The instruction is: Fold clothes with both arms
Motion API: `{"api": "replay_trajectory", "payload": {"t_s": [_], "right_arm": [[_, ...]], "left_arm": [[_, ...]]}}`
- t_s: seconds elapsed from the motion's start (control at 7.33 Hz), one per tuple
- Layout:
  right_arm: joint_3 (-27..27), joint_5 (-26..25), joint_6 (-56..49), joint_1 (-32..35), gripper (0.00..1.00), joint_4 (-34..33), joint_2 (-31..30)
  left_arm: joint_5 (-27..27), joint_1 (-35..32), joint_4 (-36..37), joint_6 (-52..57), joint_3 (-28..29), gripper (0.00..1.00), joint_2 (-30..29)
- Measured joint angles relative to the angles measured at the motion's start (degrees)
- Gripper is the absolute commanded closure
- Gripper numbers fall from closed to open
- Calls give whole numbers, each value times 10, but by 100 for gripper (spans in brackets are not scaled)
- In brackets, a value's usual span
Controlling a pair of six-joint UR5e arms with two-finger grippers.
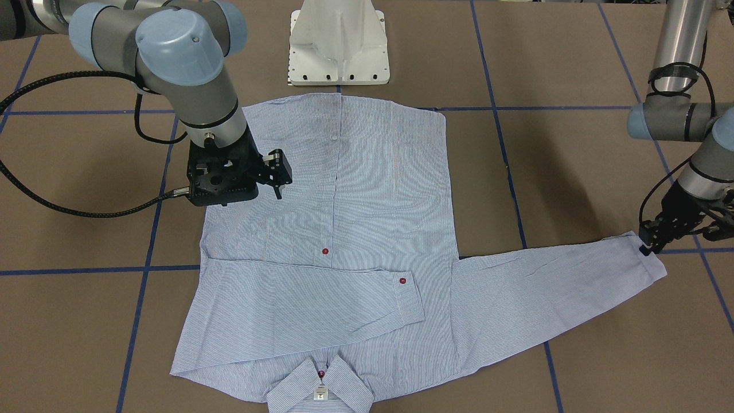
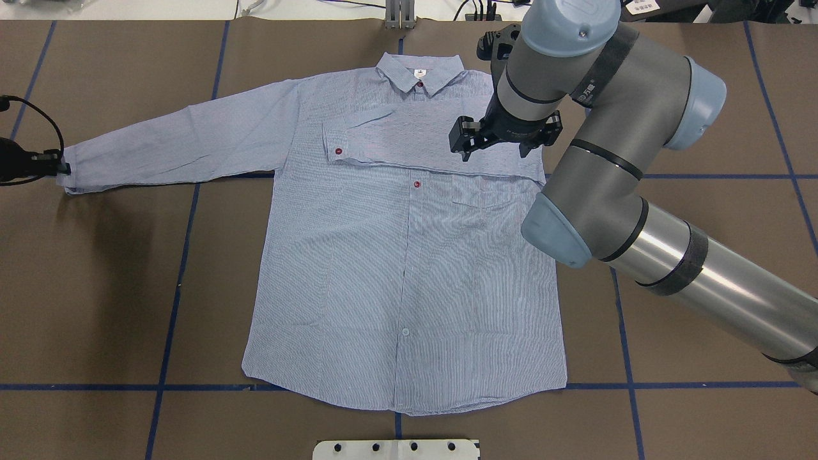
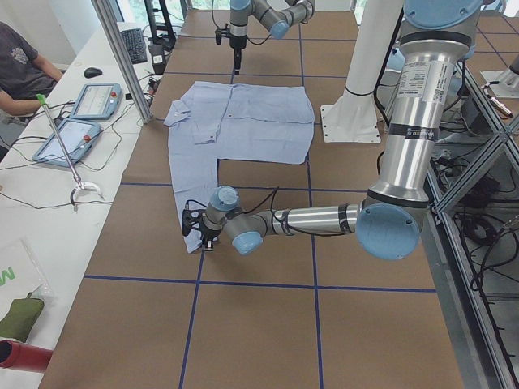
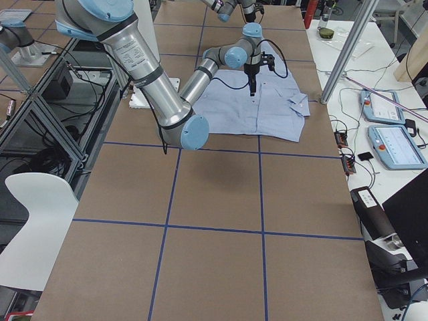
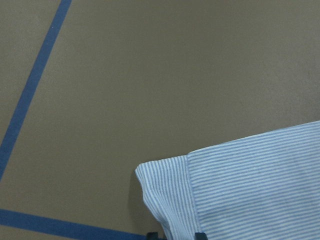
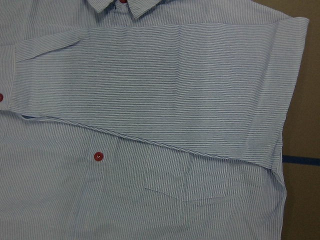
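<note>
The light blue striped shirt (image 2: 409,268) lies flat and buttoned side up on the brown table, collar (image 2: 420,71) at the far edge. One sleeve is folded across the chest, its cuff (image 2: 337,148) showing a red button. My right gripper (image 2: 495,148) hovers open above that folded sleeve and holds nothing; the right wrist view shows the sleeve and chest pocket (image 6: 182,180). The other sleeve (image 2: 185,140) stretches straight out sideways. My left gripper (image 1: 647,248) is closing on its cuff (image 5: 170,195) at the very end, low to the table.
The white pedestal base (image 1: 338,51) stands just behind the shirt's hem. Blue tape lines (image 2: 179,287) cross the brown table (image 2: 96,287). A side bench with teach pendants (image 3: 93,101) and a seated person (image 3: 20,65) runs along the far edge.
</note>
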Motion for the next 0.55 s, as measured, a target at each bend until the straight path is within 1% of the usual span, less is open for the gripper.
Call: {"api": "replay_trajectory", "payload": {"t_s": [0.14, 0.27, 0.55], "right_arm": [[-1, -1, 0, -1, 0, 1, 0], [-1, -1, 0, -1, 0, 1, 0], [0, 0, 0, -2, 0, 1, 0]], "left_arm": [[0, 0, 0, -1, 0, 91, 0], [-1, 0, 0, -2, 0, 100, 0], [-3, -2, 1, -3, -4, 100, 0]]}}
